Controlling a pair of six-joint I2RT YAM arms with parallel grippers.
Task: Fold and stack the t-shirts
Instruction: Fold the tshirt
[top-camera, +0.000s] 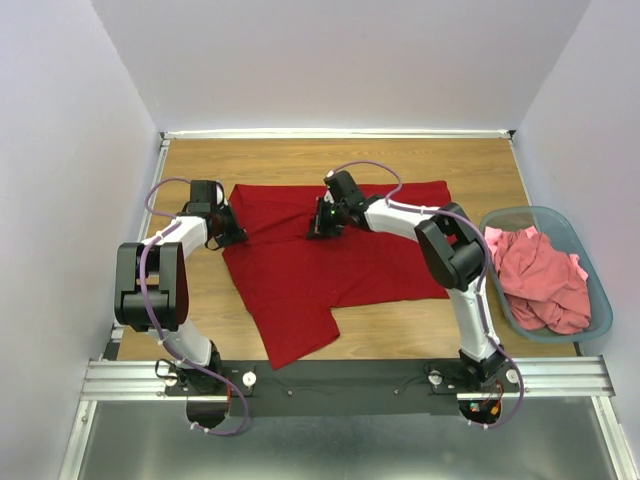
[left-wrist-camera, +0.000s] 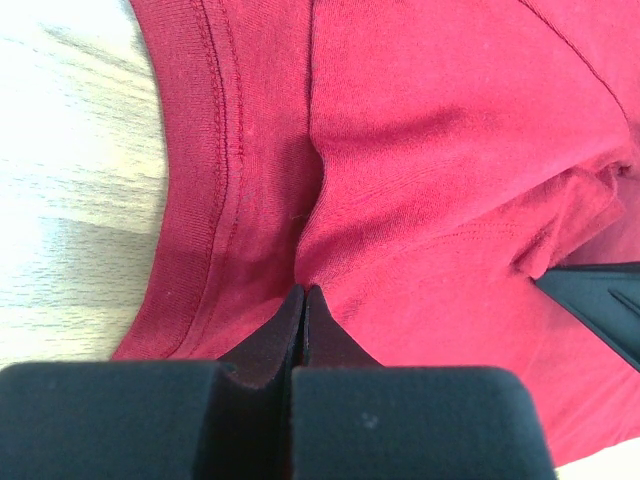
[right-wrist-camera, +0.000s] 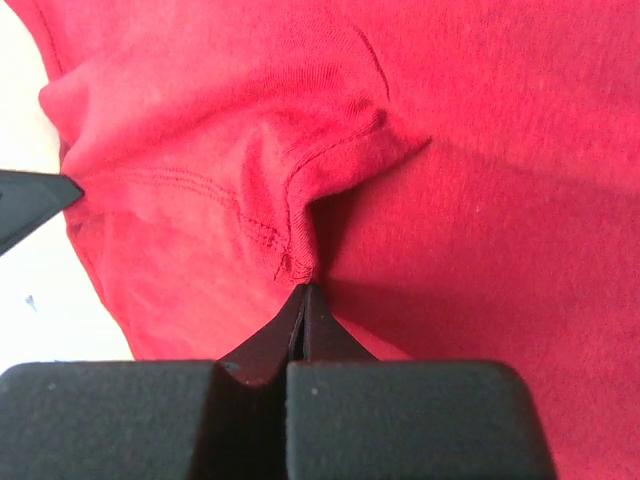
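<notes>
**Desk:** Where is the dark red t-shirt lying?

**Photographer:** It is sprawling across the table, its long axis running left to right and most of the cloth trailing toward the arm bases.

**Desk:** And the jaws?

**Photographer:** Both are pinching closed on fabric, the left gripper at the shirt's left edge, the right gripper near mid-shirt. The salmon-pink shirts are sitting in the basket, nearer the right arm.

The dark red t-shirt lies spread but rumpled across the middle of the desk, with one flap trailing toward the near edge. The salmon-pink t-shirts sit crumpled in a heap at the right edge.
</notes>
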